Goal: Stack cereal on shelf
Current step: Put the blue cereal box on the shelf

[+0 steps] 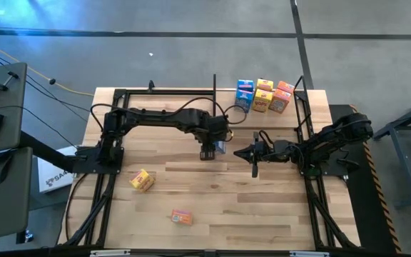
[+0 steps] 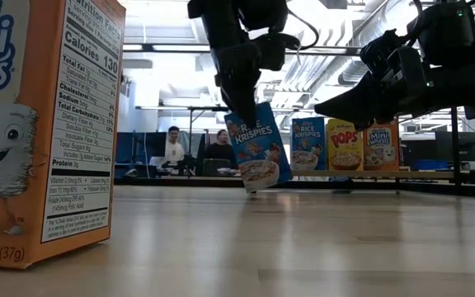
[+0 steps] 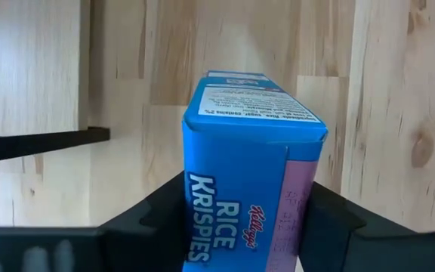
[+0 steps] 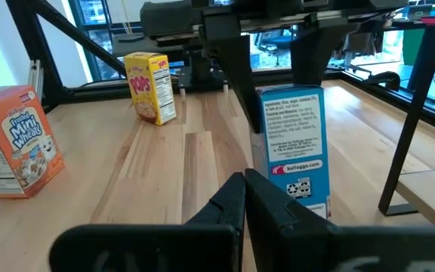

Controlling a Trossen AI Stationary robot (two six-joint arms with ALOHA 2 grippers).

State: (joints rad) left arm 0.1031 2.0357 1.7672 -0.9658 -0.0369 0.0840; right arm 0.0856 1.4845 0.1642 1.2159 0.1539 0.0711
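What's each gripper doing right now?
Left gripper: shut on the blue box, lifted off the table.
Right gripper: shut, holding nothing, beside the blue box.

Plank tabletop [image 1: 212, 200] bearing cereal boxes [image 1: 142, 180].

so the left gripper [image 1: 207, 152] sits mid-table with a rice krispies box [image 2: 258, 148] clamped between its fingers, tilted and just off the tabletop [image 1: 262, 207]. the right gripper [image 1: 246, 152] is just beside it, to its right. behind them at the far edge, a cluster of boxes [image 1: 264, 95] stands on the shelf [image 2: 435, 175]. two more boxes, a pops box [image 1: 142, 180] and a mini-wheats box [image 1: 182, 217], stand nearer the front left, well apart from the shelf.
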